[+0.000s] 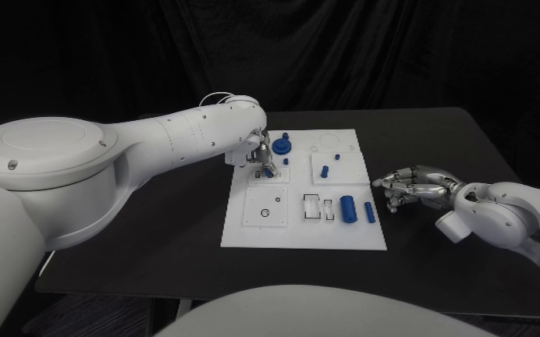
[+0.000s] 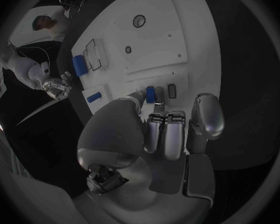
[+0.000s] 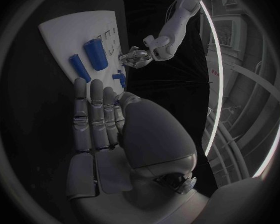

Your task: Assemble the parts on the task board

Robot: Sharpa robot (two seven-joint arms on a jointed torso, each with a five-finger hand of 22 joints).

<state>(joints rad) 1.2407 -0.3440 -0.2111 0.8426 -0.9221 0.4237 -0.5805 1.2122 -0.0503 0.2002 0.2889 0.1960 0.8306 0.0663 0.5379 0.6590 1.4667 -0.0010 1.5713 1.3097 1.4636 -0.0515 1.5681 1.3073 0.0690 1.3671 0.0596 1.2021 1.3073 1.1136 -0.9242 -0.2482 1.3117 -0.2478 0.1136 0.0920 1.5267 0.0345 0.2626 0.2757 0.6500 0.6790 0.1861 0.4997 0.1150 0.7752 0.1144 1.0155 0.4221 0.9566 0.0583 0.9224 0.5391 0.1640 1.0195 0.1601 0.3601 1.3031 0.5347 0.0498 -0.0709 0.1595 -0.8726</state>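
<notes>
Left robot hand over the task board far part, pinching a small blue part, right robot hand released, beside board's right edge above the tabletop.

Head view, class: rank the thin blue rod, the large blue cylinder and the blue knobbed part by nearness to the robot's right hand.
1. Thin blue rod, at the board's right edge, closest to the right hand.
2. Large blue cylinder, just left of the rod.
3. Blue knobbed part, at the board's far end by the left hand.
</notes>
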